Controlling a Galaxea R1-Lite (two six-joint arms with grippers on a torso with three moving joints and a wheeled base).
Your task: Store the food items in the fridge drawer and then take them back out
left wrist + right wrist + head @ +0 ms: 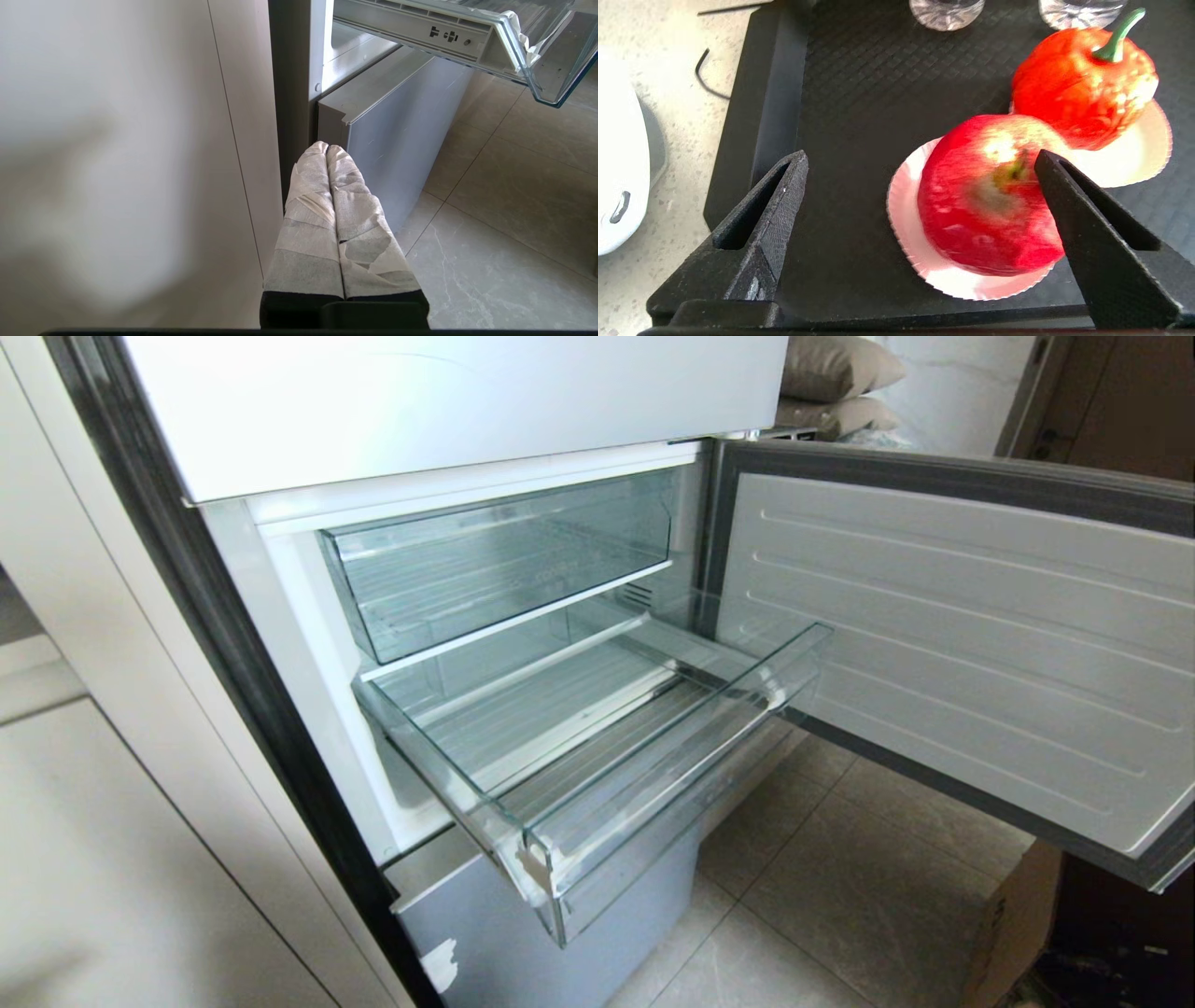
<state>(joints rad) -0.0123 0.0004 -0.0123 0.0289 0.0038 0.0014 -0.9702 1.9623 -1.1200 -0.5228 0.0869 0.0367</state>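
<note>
1. Step in hand, as I read it: reach for 1st pickup. The fridge drawer [597,775] is pulled out w/ nothing in it; white tape scraps on its front corner. Upper clear drawer [495,560] shut in place, fridge door [962,644] swung open.
2. Food items both on the black tray [859,93], each on a small pale pink plate: apple [985,196] nearer the tray's front edge, red pepper [1083,79] w/ green stem behind it, toward the far edge, just beside or touching the apple, can't tell which.
3. Right gripper [920,161] above tray, fingers spread wide, nothing held; apple sits off-centre, one finger overlapping it in right wrist view.
4. Left gripper [327,149] parked low by fridge's bottom panel, taped fingers pressed together, holding nothing.
5. Next move calls for: shift to centre the apple btwn fingers, lower, close gently (round, may roll off plate), then carry to drawer.
</note>
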